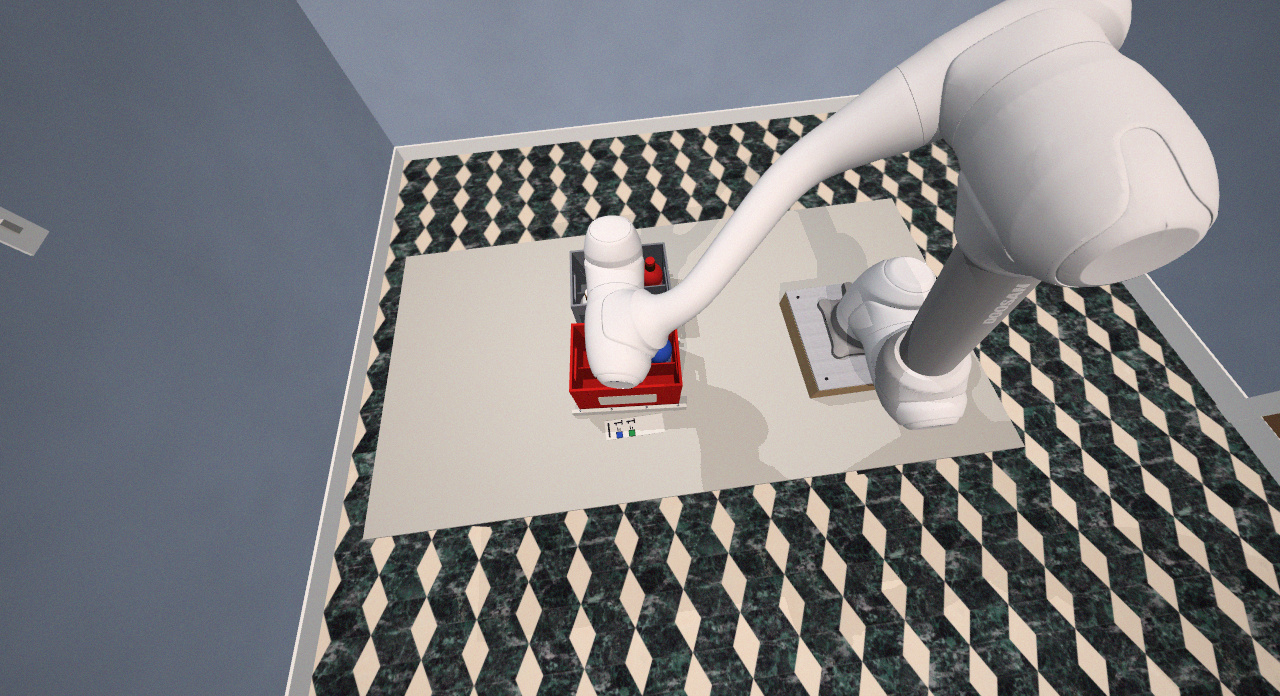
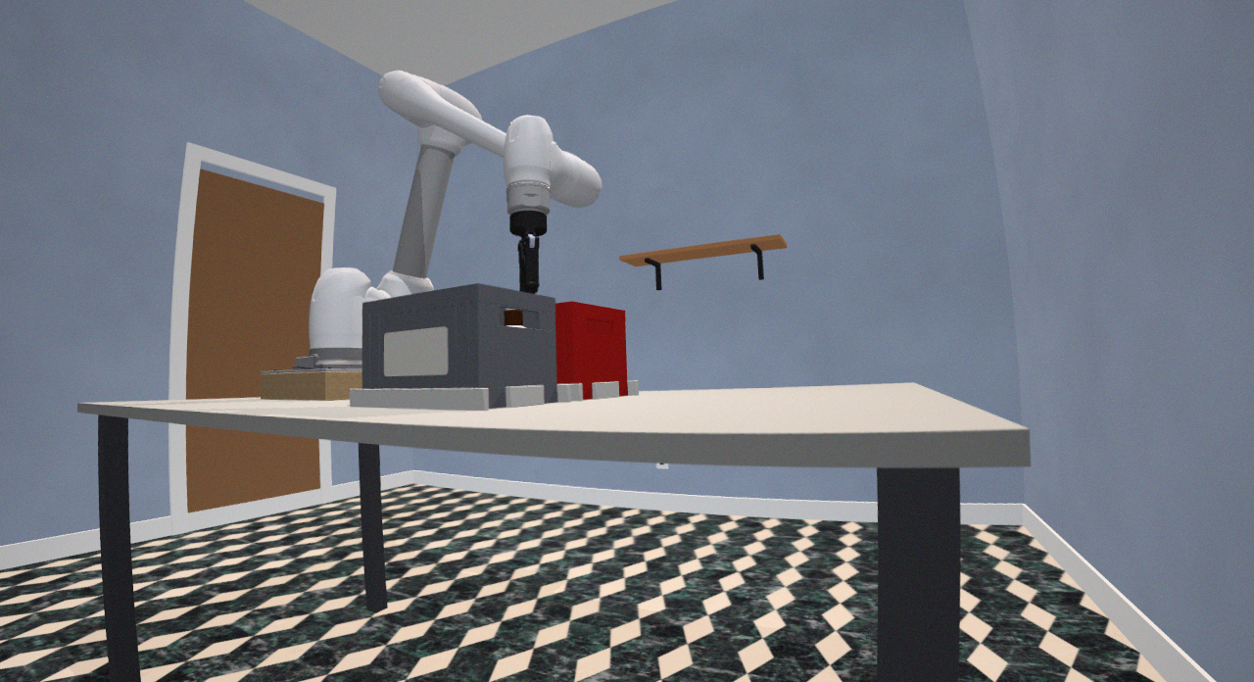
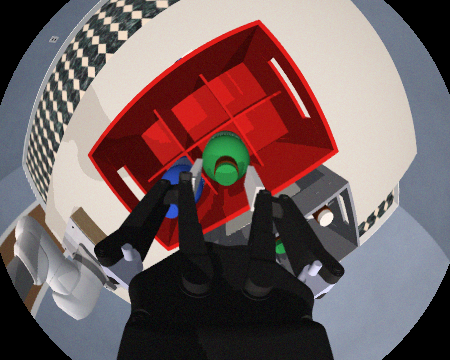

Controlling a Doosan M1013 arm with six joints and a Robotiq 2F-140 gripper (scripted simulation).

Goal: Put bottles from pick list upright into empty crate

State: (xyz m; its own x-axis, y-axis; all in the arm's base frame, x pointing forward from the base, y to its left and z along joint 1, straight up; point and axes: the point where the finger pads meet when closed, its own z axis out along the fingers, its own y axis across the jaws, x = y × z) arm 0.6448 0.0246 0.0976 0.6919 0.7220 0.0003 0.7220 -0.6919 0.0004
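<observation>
the arm (image 1: 760,217) is smooth glossy white, built of thick rounded tubes with bulbous joint housings whose flat round end caps are faintly outlined by seams; grey "doosan" lettering runs along one link (image 1: 1006,303). its domed white foot sits on a pale grey plate on a brown block (image 1: 810,370). the gripper (image 3: 223,196) is matte black, a blocky body carrying two jointed linkage fingers with round pivot pins, light grey pads at the tips and small pale grey pieces at the outer knuckles.
</observation>
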